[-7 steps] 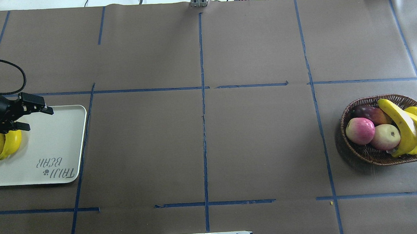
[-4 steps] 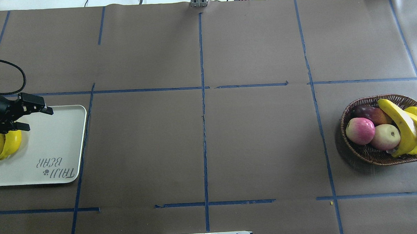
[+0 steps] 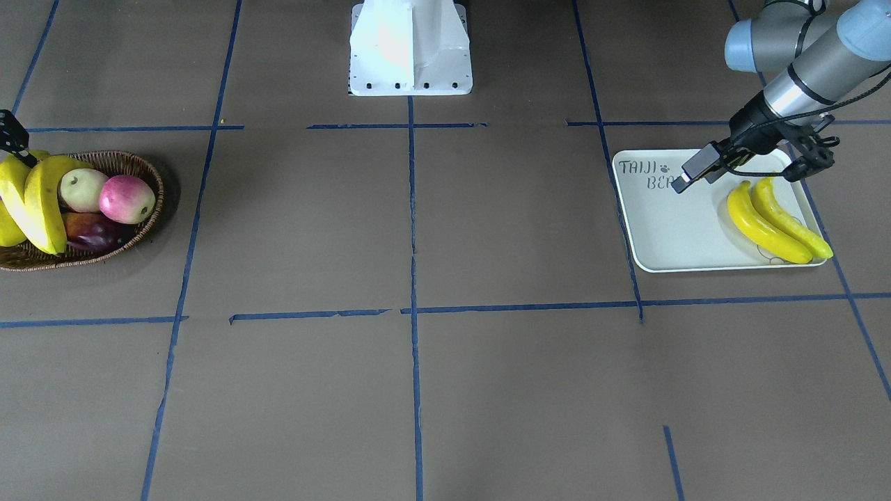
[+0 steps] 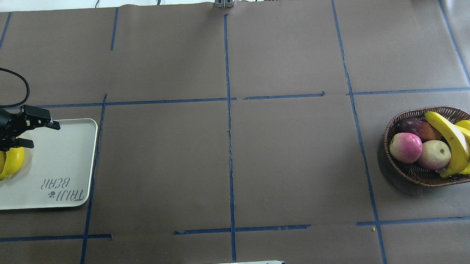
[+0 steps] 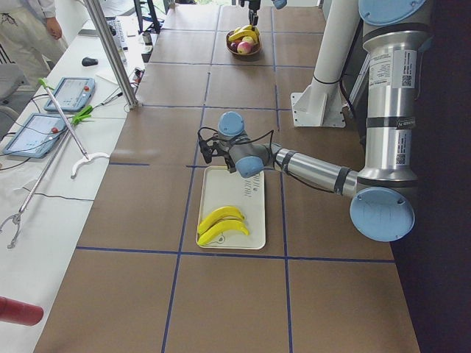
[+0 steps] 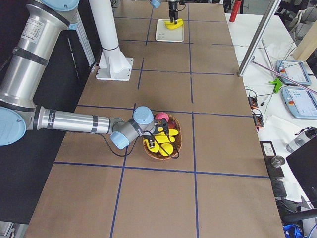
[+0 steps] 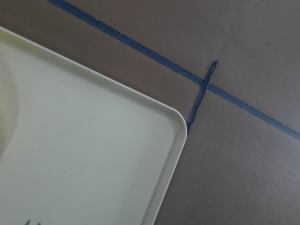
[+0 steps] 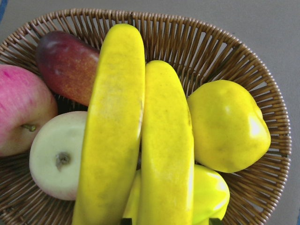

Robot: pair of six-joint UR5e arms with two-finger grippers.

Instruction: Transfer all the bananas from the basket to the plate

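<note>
the left jaws hang wide and empty over the plate [image 4: 61,155]; whether the right jaws, low at the basket [image 4: 415,173], are spread or closed i cannot tell. on the brown desk [image 4: 292,165], the plate at the robot's left end holds two bananas [image 3: 760,224] side by side, tucked toward one edge, probably to leave room. the basket at the far end holds two more, propped across the other fruit [image 4: 405,147] within the right arm's reach.

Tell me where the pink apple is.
At the overhead view's right side, the pink apple lies in the left end of the basket, beside the pale apple.
</note>
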